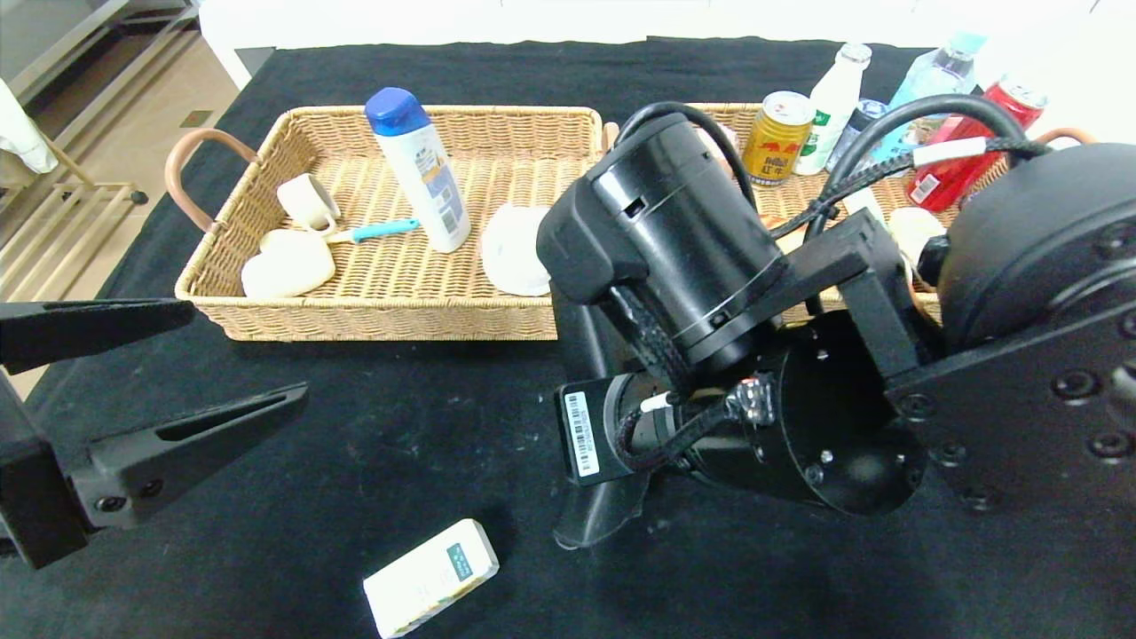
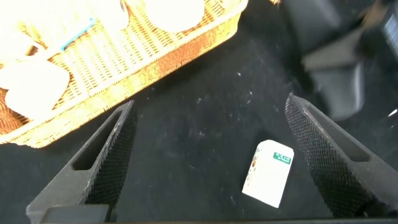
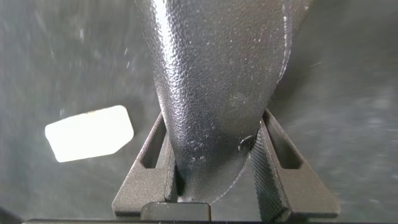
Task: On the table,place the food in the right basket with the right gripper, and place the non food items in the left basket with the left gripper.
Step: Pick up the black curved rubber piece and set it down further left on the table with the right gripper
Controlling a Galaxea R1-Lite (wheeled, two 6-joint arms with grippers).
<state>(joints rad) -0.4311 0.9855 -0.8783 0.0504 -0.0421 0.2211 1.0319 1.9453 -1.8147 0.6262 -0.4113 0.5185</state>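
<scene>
My right gripper (image 3: pixel 214 117) is shut on the black leather glasses case (image 3: pixel 217 87). In the head view the arm hides its fingers, and only the case's end (image 1: pixel 596 519) shows under the wrist, near the table's middle. I cannot tell whether the case is off the cloth. The white carton with a green label (image 1: pixel 430 577) lies at the front; it also shows in the left wrist view (image 2: pixel 268 173) and the right wrist view (image 3: pixel 89 132). My left gripper (image 1: pixel 248 351) is open and empty at the front left (image 2: pixel 210 106). The shampoo bottle (image 1: pixel 419 169) stands in the left basket (image 1: pixel 497 120).
The left basket also holds a white cup (image 1: pixel 306 202), a teal-handled tool (image 1: pixel 373 232) and a white round piece (image 1: pixel 516 248). The right basket (image 1: pixel 728 113) holds a gold can (image 1: pixel 777 138), bottles (image 1: pixel 832 108), a red can (image 1: pixel 972 146) and a pale round thing (image 1: pixel 914 229). The table has a black cloth.
</scene>
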